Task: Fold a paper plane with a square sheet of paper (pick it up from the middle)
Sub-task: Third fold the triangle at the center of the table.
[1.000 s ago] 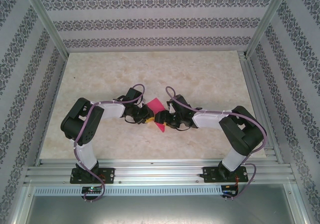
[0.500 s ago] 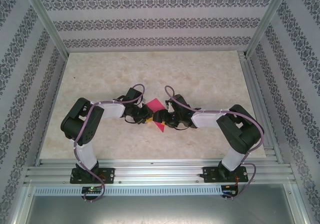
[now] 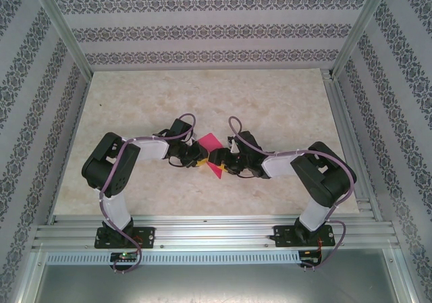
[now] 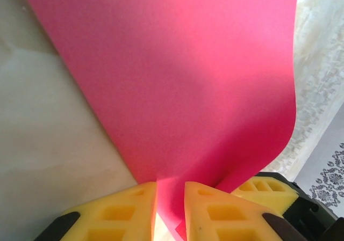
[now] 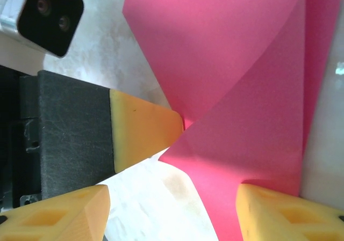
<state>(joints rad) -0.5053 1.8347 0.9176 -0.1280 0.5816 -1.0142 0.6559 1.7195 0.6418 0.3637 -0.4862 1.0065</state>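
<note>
the right gripper point(image 5: 173, 203) stands wide open, 1 pad on each side of the near part of the square sheet of paper point(image 4: 188, 90), not pressing it. the left gripper point(image 4: 171, 191) is slightly open at the sheet's edge, and the sheet curls up between the 2 arms, mid-table point(image 3: 135, 100). my worry: no pinch holds it, so it may slip or crease crooked. its long axis runs near to far, with 1 corner pointing toward the bases.
</note>
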